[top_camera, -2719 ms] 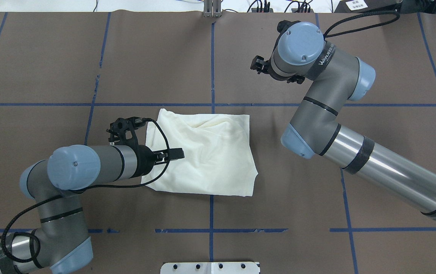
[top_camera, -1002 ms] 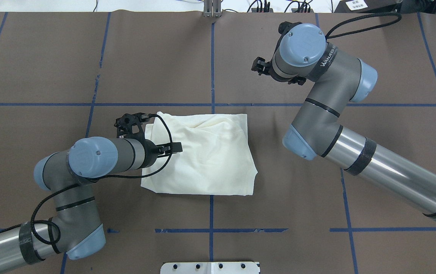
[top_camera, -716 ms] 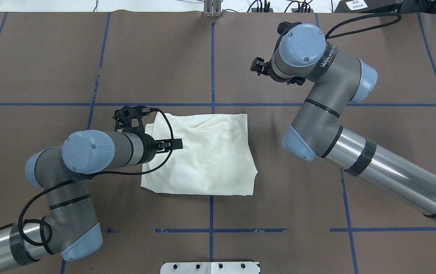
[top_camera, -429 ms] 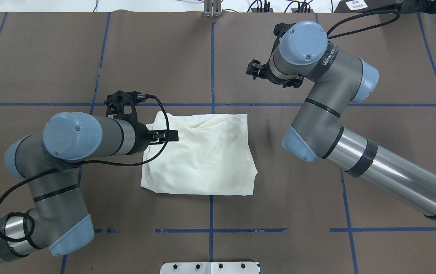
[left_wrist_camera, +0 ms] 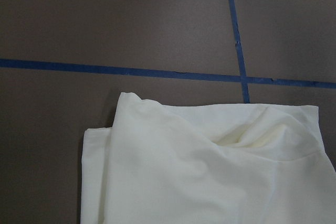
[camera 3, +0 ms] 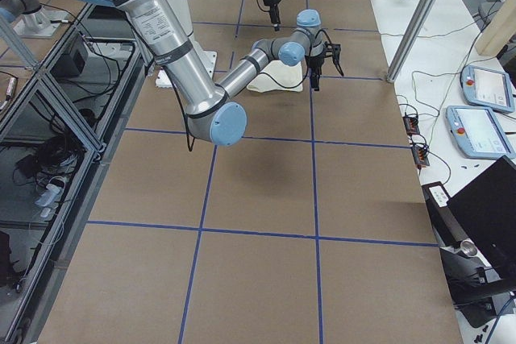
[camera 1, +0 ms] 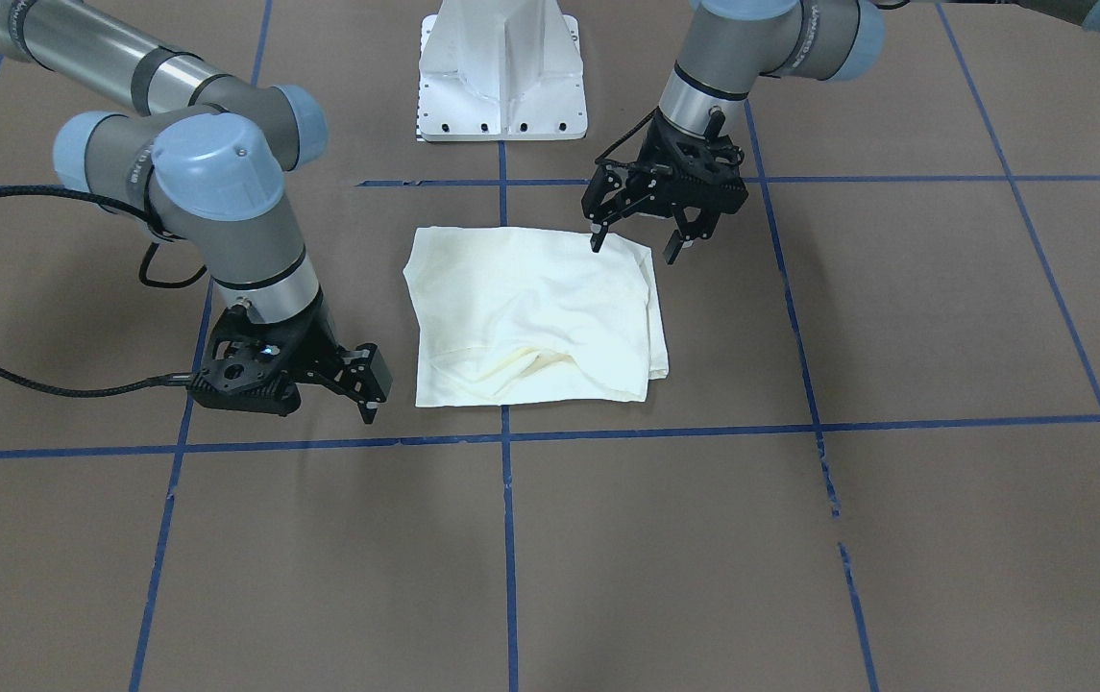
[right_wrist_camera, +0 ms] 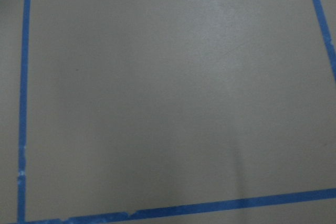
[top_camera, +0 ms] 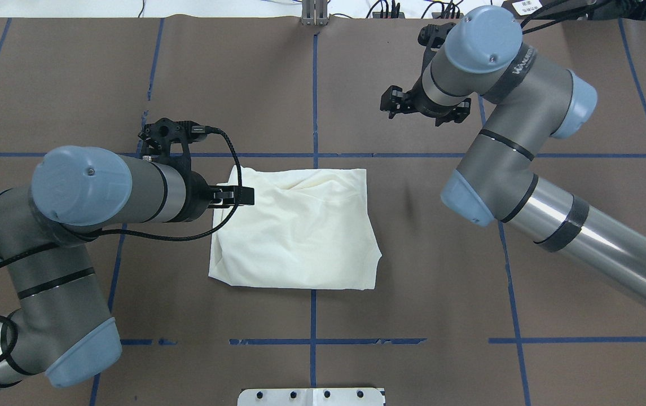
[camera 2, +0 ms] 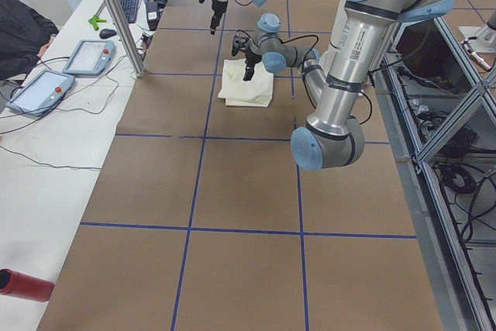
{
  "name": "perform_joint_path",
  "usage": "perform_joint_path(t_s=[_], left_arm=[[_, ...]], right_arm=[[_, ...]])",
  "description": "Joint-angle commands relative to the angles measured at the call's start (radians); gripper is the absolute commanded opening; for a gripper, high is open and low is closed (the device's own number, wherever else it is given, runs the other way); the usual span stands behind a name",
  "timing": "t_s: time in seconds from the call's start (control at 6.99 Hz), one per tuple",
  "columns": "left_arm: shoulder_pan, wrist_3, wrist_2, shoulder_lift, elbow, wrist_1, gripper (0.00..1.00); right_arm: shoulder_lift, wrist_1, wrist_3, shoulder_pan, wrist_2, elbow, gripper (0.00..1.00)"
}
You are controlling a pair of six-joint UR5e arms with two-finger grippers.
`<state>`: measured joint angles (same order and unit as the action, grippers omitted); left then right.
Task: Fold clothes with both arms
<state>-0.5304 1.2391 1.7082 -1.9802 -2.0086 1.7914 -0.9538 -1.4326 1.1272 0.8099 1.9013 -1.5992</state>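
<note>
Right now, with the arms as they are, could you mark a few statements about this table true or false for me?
1. The shirt lies folded on the table. True.
2. Its cat print faces up. False: only plain cream cloth shows.
3. The left fingers are spread open at the shirt's edge. True.
4. The right fingers are pinching the shirt. False: they are open and off to one side of it, over bare table.
5. The shirt covers part of a blue tape line. True.
</note>
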Motion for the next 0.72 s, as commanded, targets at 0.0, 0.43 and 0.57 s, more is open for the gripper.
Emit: perform_joint_path(t_s=[0.0, 0.43, 0.57], left_arm=[[-0.028, -0.102, 0.002, 0.001, -0.112, -0.16, 1.0], [-0.164, -0.346, 0.097, 0.188, -0.224, -0.195, 1.0], [-0.222, -0.425, 0.112, 0.236, -0.239, -0.193, 1.0]], right_arm=[[-0.075, -0.125, -0.273, 0.11, 0.095, -0.088, 1.0], [-0.308, -0.126, -0.568, 0.271, 0.228, -0.189, 1.0], [-0.421, -0.12, -0.677, 0.325, 0.245, -0.224, 1.0]])
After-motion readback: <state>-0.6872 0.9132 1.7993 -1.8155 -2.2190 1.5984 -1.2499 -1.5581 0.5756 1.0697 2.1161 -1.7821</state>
